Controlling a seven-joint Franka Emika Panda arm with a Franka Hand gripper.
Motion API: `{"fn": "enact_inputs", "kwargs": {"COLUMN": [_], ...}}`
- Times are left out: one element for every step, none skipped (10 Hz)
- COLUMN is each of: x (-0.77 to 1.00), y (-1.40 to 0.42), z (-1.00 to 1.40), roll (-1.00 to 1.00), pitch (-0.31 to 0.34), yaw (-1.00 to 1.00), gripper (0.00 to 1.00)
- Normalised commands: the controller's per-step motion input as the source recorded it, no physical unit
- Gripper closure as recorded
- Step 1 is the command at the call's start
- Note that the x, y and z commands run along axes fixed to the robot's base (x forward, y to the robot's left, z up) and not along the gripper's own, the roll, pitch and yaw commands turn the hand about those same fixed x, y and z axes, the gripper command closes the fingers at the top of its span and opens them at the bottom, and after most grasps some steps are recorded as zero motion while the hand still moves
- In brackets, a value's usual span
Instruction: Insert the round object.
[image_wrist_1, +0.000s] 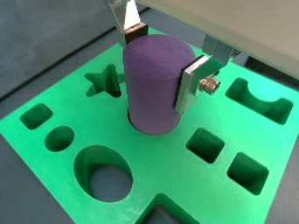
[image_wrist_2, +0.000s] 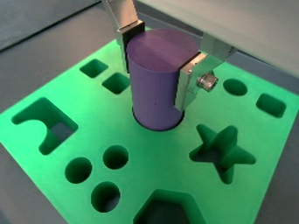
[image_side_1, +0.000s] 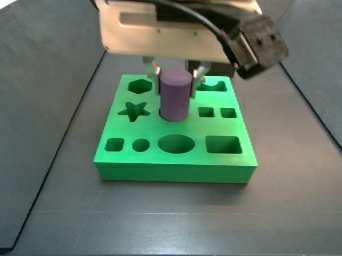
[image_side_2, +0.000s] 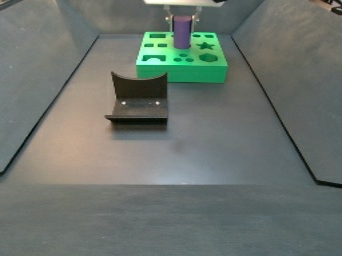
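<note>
The round object (image_wrist_1: 152, 87) is a matte purple cylinder standing upright, its lower end in a round hole at the middle of the green block (image_wrist_1: 47, 94). It shows in both wrist views (image_wrist_2: 158, 87) and both side views (image_side_1: 174, 95) (image_side_2: 181, 30). My gripper (image_wrist_1: 162, 66) is straight above the block, its silver fingers (image_wrist_2: 187, 83) pressed on opposite sides of the cylinder's upper part. The gripper (image_side_1: 175, 70) hangs from the white wrist housing.
The green block (image_side_1: 174, 172) has other openings around the cylinder: a star (image_wrist_2: 219, 150), an oval (image_wrist_1: 105, 171), squares and an arch. The dark fixture (image_side_2: 136, 98) stands on the dark floor in front of the block (image_side_2: 187, 72). Walls slope up at both sides.
</note>
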Motion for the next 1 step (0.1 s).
{"fn": "enact_inputs", "kwargs": {"x": [0.03], "y": [-0.04], "z": [-0.51], "roll": [0.00], "pitch": [-0.084], "yaw": [0.00], "gripper": [1.00]}}
